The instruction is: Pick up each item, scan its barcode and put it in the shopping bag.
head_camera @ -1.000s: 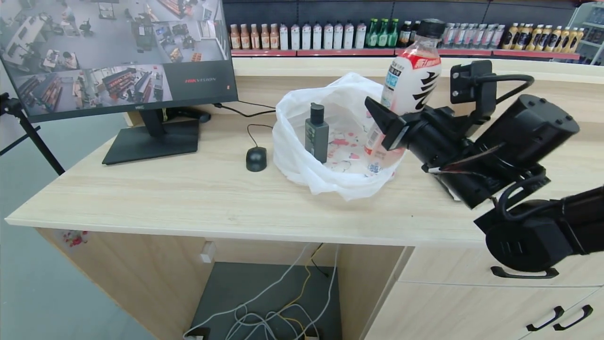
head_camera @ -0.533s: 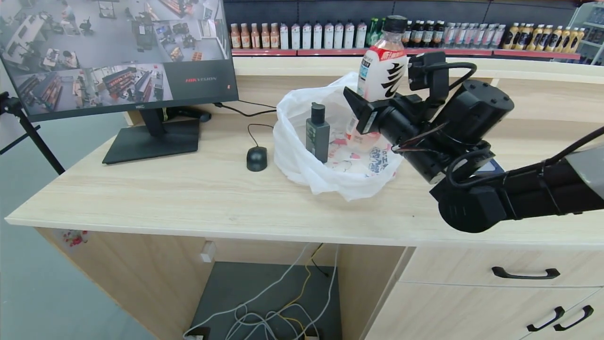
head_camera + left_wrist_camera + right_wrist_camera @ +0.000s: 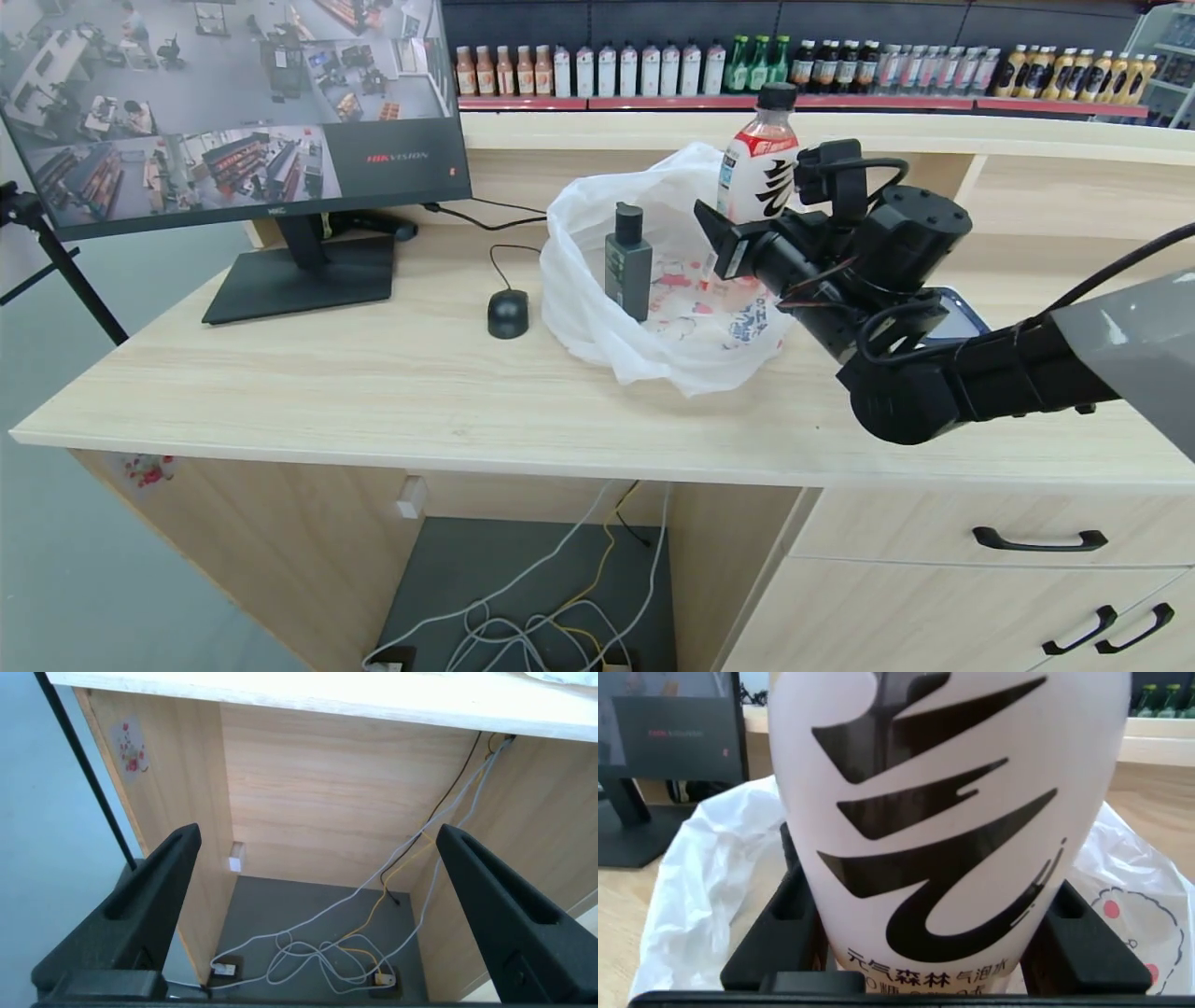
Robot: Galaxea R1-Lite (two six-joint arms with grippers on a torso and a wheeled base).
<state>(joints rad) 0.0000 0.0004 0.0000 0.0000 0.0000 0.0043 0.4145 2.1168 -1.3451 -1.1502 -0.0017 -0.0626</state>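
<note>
Right claw (image 3: pixel 734 231) grips the bottle (image 3: pixel 761 173) over the shopping bag (image 3: pixel 644 347), base hidden, possibly inside; left claw (image 3: pixel 318 838) wide

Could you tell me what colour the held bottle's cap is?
The bottle has a black cap; the head view shows it best.

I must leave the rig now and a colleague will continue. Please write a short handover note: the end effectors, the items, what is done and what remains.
Right end effector: shut on the white drink bottle, held upright over the shopping bag.
Left end effector: open, holding nothing, low in front of the counter, facing the cables underneath.
Done: the dark bottle stands inside the shopping bag.
Left: lower the white drink bottle into the shopping bag and release it. Whether its barcode was scanned cannot be told from these pictures.
</note>
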